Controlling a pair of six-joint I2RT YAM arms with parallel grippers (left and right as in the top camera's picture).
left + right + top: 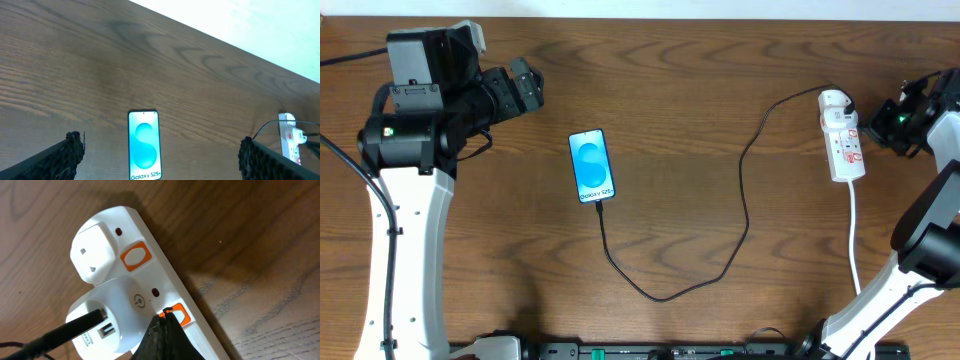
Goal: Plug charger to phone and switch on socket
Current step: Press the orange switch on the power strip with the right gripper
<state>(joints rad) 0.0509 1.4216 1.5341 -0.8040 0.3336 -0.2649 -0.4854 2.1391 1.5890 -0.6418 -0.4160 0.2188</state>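
The phone (592, 166) lies on the wooden table with its blue "Galaxy S25+" screen lit; it also shows in the left wrist view (144, 145). The black charger cable (735, 235) runs from the phone's lower end in a loop to the white socket strip (842, 136) at the right. My left gripper (160, 155) is open, above and left of the phone. My right gripper (166, 319) is shut, its tip touching an orange switch (181, 315) on the socket (150, 270). The cable's plug sits in a white USB adapter (107, 325).
A second orange switch (136, 257) and an empty white socket (95, 250) sit at the strip's rounded end. The strip's white cord (855, 235) runs toward the front edge. A pale wall edge (260, 30) borders the far side of the table.
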